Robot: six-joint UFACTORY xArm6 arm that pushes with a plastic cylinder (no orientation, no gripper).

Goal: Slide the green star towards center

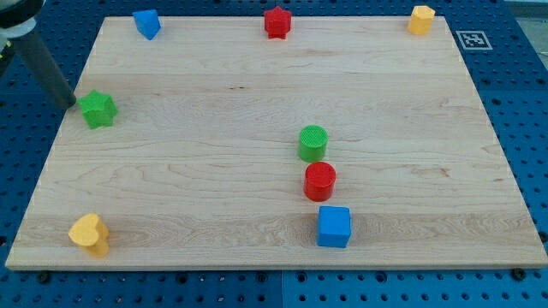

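Note:
The green star [98, 109] lies near the board's left edge, in the upper half of the view. My tip [71, 104] is just to the left of the green star, touching or nearly touching it. The dark rod slants up to the view's top left corner. The board's centre is well to the right of the star.
A green cylinder [312, 142], a red cylinder [320, 180] and a blue cube [334, 227] stand right of centre. A blue block [147, 23], a red star [277, 22] and a yellow block [420, 19] line the top edge. A yellow heart [90, 233] is at bottom left.

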